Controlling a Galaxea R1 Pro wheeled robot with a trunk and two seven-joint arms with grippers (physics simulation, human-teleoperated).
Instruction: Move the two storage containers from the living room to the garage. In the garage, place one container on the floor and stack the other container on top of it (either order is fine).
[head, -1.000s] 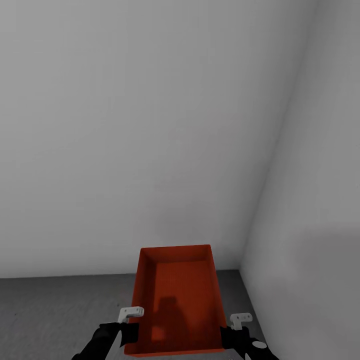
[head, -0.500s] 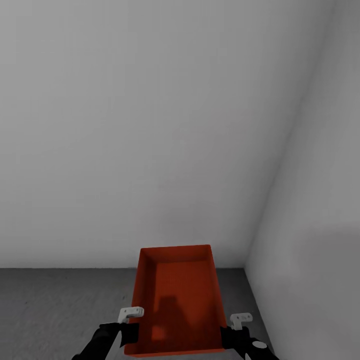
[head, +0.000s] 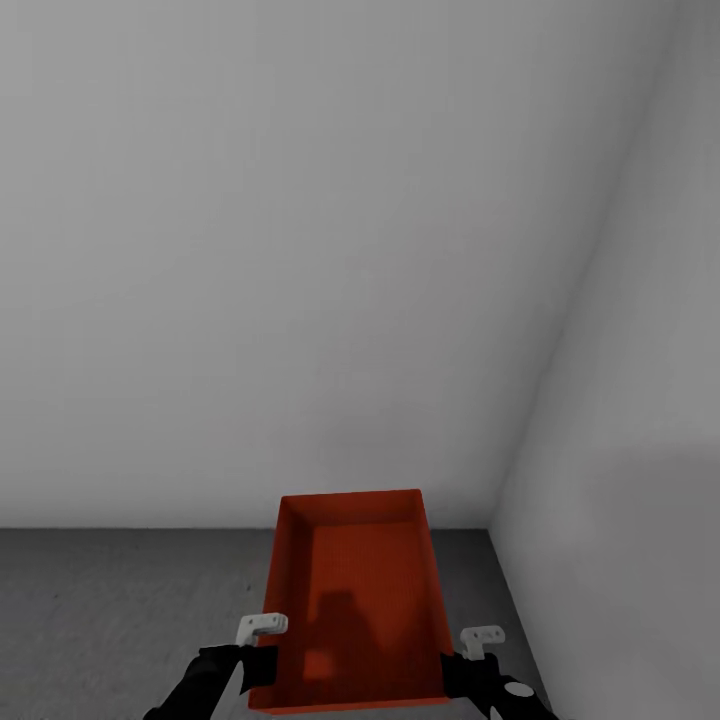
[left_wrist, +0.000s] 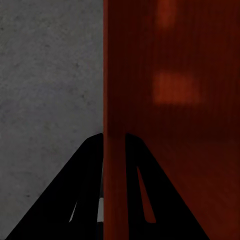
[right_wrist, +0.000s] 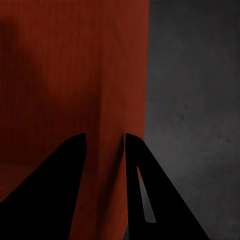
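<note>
Carrying a rust-red storage container (head: 355, 600) between both arms, open top up, in front of the robot near a corner of plain white-grey walls (head: 300, 250), above the dark grey concrete floor (head: 110, 620). Left gripper (left_wrist: 114, 145) is pinching the container's left wall, one finger on each side. Right gripper (right_wrist: 104, 142) is pinching the right wall likewise.

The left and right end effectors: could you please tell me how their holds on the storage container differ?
The left end effector pinches the storage container's left wall, with the pale grey floor outside it; the right end effector pinches the right wall, beside a much darker floor. Both are shut on a wall near the container's near end, one finger inside and one outside.
</note>
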